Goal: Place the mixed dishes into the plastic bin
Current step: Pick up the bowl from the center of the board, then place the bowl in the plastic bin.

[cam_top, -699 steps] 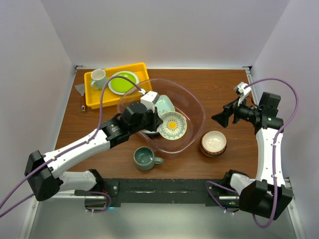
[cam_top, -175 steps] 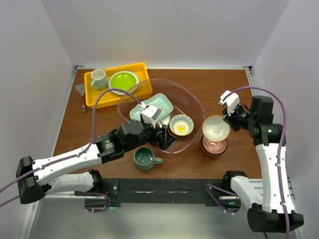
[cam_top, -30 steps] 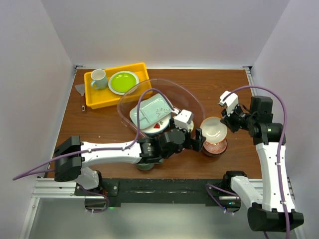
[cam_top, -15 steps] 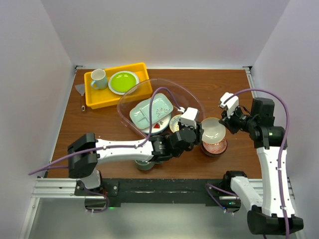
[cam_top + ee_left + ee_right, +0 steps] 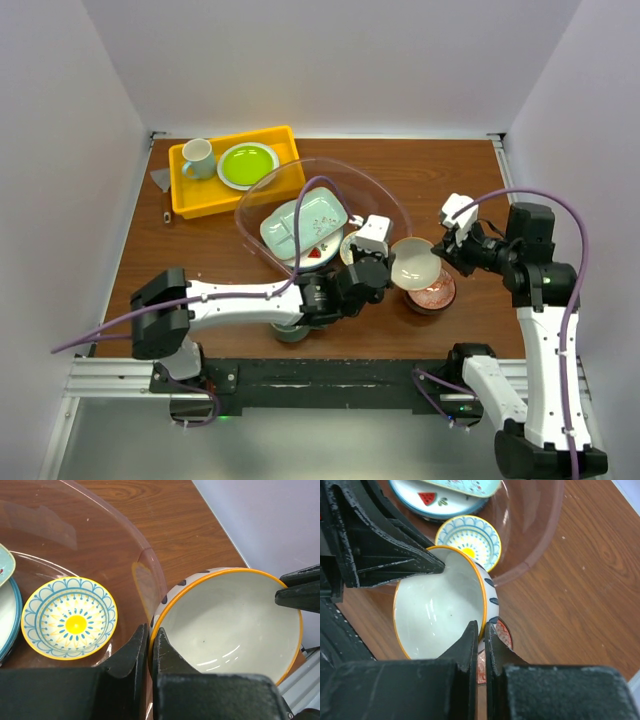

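Note:
A white bowl with an orange rim hangs tilted just above a reddish-brown bowl on the table. My left gripper is shut on its left rim. My right gripper is shut on the opposite rim. The plastic bin lies just left of the bowl. It holds a pale-green divided tray, a watermelon plate and a yellow-inside patterned bowl. The grey-green mug is mostly hidden under my left arm.
At the back left, a yellow tray holds a lime-green plate and a pale mug. A small grey object lies left of it. My left arm stretches across the table's front.
My left gripper went from wide open to shut on the white bowl's left rim. The bowl shifted slightly left, with my right gripper still gripping it.

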Tool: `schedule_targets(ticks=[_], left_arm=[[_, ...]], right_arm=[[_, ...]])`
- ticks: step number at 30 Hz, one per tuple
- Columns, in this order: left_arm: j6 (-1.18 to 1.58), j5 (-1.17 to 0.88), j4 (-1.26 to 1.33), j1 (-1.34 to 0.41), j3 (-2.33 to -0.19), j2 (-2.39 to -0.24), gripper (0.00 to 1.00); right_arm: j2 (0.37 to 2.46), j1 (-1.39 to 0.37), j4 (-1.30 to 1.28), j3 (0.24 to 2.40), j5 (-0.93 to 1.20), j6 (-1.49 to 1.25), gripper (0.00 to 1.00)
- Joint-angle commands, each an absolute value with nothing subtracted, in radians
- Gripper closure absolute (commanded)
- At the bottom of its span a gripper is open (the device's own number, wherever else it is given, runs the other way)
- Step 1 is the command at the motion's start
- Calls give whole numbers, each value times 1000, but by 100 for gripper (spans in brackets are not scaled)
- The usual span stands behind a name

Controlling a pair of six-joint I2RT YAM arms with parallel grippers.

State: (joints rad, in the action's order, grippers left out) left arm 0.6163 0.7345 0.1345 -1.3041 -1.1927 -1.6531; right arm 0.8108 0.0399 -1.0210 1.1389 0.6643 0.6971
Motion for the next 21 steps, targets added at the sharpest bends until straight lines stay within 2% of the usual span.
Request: schedule_targets(ticks=[1,3,4,6,7,12,14,21], left_arm=[[591,782,271,-1310,-1129,-1519,100],[586,776,294,-1309,-1095,-1476,100],[586,776,310,-1307,-1088,-1464,100],[592,773,319,-1307,-1065,-1431,100],[597,773,321,-1304,-1059,-1421,100],[609,767,318,-1286,-1008,-1339,100],[611,756,311,-1272,-988,-1306,100],[606,736,262,-1224,-924,-1209,100]], right_arm=[[796,43,-997,1177,715,729,89],[798,43,-994,1178,729,723,75],[798,41,-996,1181,742,718,64],[802,41,-1000,1192,756,716,48],[805,41,-1002,1196,762,713,35],[810,43,-1023,1242,807,693,7],[818,44,-1032,1261,827,675,2],[824,61,-993,1322,776,546,2]])
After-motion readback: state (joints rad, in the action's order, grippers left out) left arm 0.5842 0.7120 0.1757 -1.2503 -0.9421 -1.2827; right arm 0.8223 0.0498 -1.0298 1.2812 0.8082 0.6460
